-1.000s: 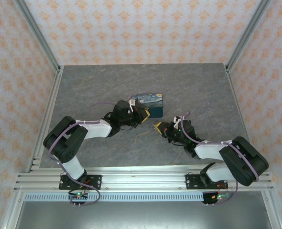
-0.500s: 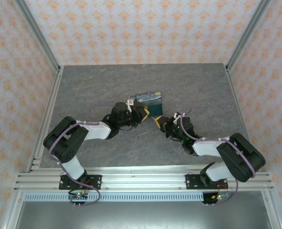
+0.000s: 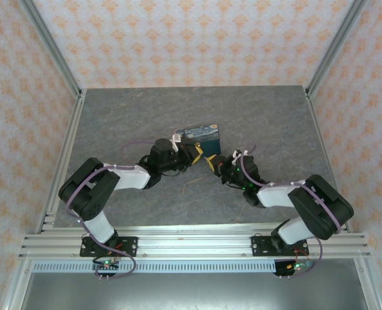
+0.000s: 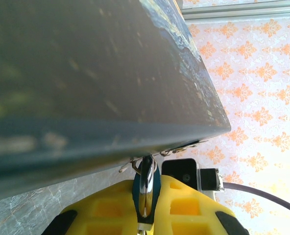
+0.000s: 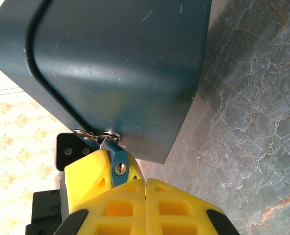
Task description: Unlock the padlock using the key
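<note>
Item: small teal padlock (image 5: 117, 164) with a silver shackle (image 4: 145, 186), hanging from a silver hasp (image 5: 109, 136) at the near edge of a dark teal rounded box (image 3: 202, 133) with a blue-and-yellow starry-night top. The box is closed, contents not visible, and sits mid-way across the grey marbled tabletop (image 3: 126, 116). Holder: left gripper (image 4: 145, 198), yellow fingers clamped on the padlock body from either side, shackle toward the box, keyhole (image 5: 119, 169) end pointing away toward the right arm. Counterpart: right gripper (image 5: 145, 186), yellow fingers pressed together, tips just beside the keyhole end. The small dark key cannot be made out between them, so whether it is held there cannot be told. Governing relation: the padlock's long axis runs from the box's edge toward the right gripper, the two grippers nearly tip to tip. In the right wrist view the keyhole sits just left of the finger seam, so insertion likely needs a slight sideways correction. The right arm is placed for the key's work.
</note>
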